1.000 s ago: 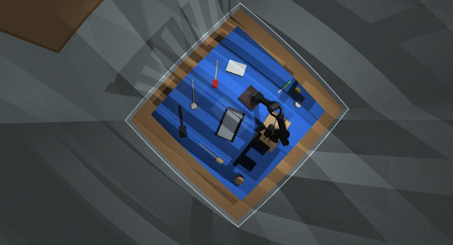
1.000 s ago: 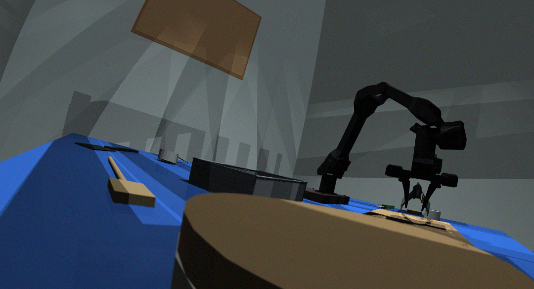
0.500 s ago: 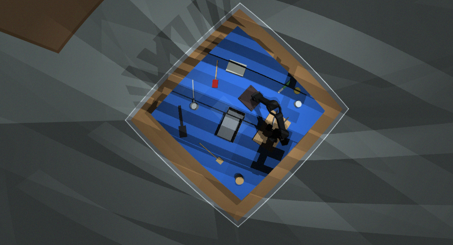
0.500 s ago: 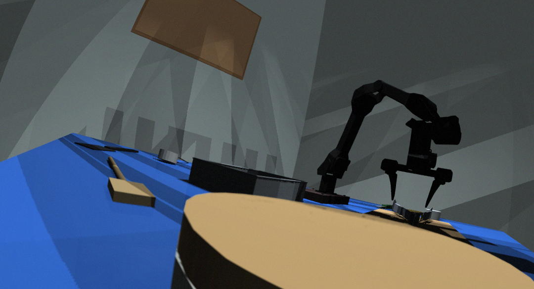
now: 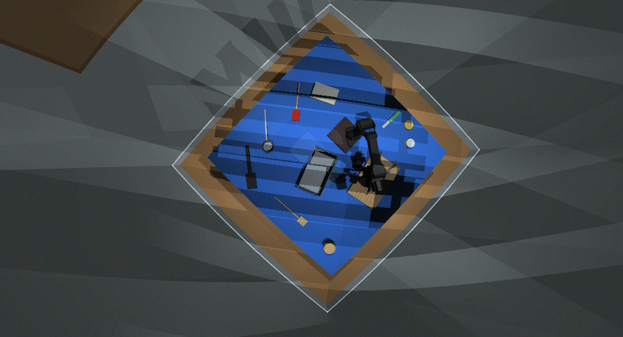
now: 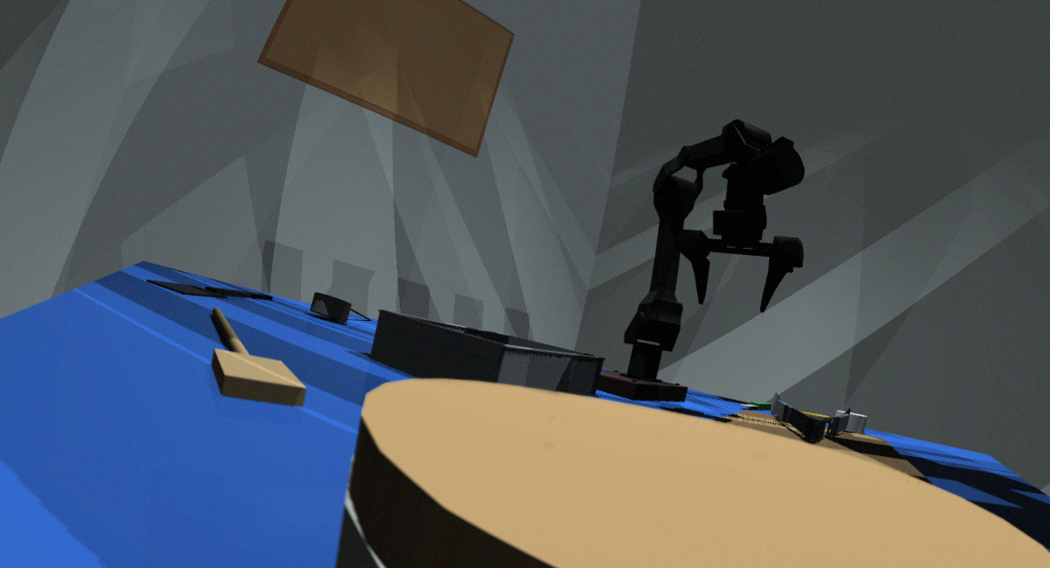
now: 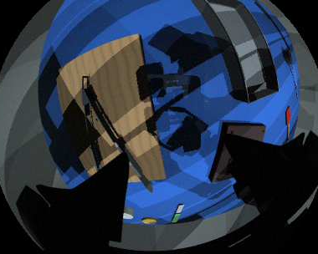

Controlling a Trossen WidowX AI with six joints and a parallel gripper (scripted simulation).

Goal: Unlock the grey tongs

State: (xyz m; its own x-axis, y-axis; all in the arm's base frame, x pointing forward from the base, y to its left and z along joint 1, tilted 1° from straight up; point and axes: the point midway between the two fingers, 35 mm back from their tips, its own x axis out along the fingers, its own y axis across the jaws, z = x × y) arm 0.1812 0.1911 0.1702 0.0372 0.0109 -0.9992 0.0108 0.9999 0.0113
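The grey tongs (image 5: pixel 392 166) (image 6: pixel 806 424) (image 7: pixel 137 169) lie on the wooden board (image 5: pixel 370 199) (image 6: pixel 874 446) (image 7: pixel 124 63). Their two arms are spread in a V from the hinge end, and the tips reach the board's lower edge in the wrist view. My gripper (image 6: pixel 733 305) (image 7: pixel 179 148) is open wide and empty, with the fingers pointing down. It hangs well above the table and does not touch the tongs. In the wrist view its left finger covers part of one arm of the tongs. The roasting tin (image 5: pixel 328 171) (image 6: pixel 440 347) stands beside the board with nothing across it.
Near the board are a white cup (image 5: pixel 409 142) (image 6: pixel 852 421), a yellow disc (image 5: pixel 408 124) and a green-handled tool (image 5: pixel 395 115). A tan round block (image 5: pixel 329 247) (image 6: pixel 661 476) and a wooden-headed tool (image 5: pixel 301 221) (image 6: pixel 257 376) lie farther off. A ladle (image 5: pixel 267 146) and black spatula (image 5: pixel 251 180) lie beyond the tin.
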